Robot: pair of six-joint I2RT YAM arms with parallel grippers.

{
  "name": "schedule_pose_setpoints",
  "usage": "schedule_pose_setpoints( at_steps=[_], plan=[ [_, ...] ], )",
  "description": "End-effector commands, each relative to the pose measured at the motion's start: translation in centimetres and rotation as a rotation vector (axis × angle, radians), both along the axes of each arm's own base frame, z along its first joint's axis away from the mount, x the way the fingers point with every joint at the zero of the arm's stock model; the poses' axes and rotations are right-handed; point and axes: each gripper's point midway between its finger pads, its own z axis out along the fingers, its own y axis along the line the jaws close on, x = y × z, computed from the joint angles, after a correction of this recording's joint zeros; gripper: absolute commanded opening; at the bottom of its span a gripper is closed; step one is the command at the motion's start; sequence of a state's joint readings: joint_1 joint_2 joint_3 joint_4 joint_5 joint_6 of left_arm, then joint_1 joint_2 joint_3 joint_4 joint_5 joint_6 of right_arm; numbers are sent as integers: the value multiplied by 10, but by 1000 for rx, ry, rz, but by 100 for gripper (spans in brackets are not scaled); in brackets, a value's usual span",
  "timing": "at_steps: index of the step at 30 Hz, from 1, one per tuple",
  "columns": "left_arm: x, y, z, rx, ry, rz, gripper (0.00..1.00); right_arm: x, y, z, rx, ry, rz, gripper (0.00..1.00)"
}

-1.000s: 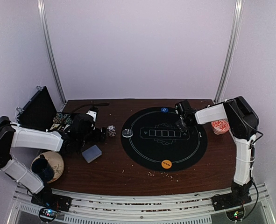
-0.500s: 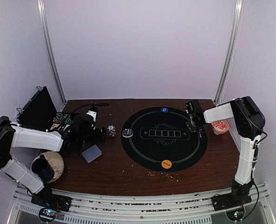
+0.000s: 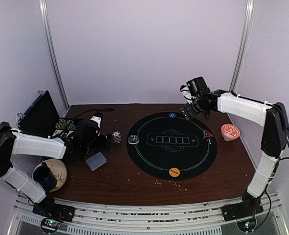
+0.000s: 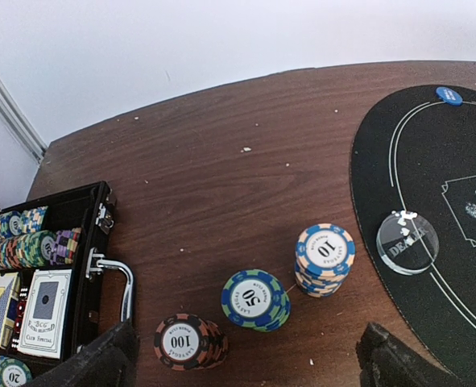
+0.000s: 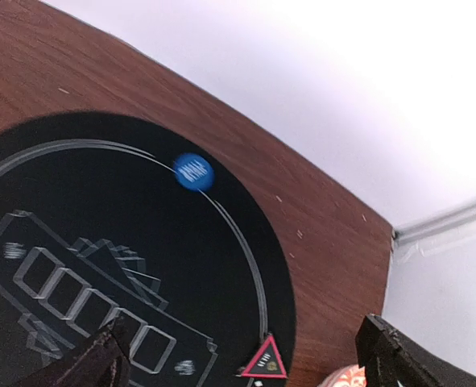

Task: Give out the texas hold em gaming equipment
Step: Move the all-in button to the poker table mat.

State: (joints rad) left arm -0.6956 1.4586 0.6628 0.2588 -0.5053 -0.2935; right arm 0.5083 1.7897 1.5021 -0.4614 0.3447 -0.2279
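At the far left of the surface [image 3: 120,182], an open black case [image 3: 39,116] with rows of striped chips [image 4: 24,246] and two card packs [image 4: 46,310] inside. Just right of it, the left claw [image 3: 106,141], low over the wood, spread wide and gripping nothing. Between its fingers [image 4: 101,364] in the wrist view, three short chip stacks in a slanting row: a dark-and-red one marked 100 [image 4: 185,341] nearest, a blue-and-green 50 [image 4: 254,298] in the middle, a blue-and-cream 10 [image 4: 324,256] farthest right. Toward the arm bases from that claw, a grey-blue deck of cards [image 3: 96,160] flat on the wood. Next, the round black mat [image 3: 149,161] with white lines. On its left rim a clear dealer puck [image 4: 407,242], on its far rim a blue disc [image 5: 193,172], on its near rim an orange disc [image 3: 174,172], close to its right rim a red triangle marker [image 5: 263,360]. Over the mat's far right rim, the right claw [image 3: 189,111], high above the surface, likewise spread and empty. Beyond the mat, at far right, a small red-and-white patterned bowl [image 3: 230,131], contents impossible to tell.
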Motion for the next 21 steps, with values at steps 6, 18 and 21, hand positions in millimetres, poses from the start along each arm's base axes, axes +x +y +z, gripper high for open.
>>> schedule_pose_setpoints(
  at_steps=[6, 18, 21],
  plan=[
    [3, -6, 15, -24, -29, -10, 98, -92, 87, 18, 189, 132, 468, 100],
    [5, -10, 10, -17, -19, -27, 98, -128, 124, 23, 293, 138, 704, 100],
    [6, -12, 8, -11, -15, -32, 98, -130, 141, 23, 289, 114, 722, 100]
  ],
)
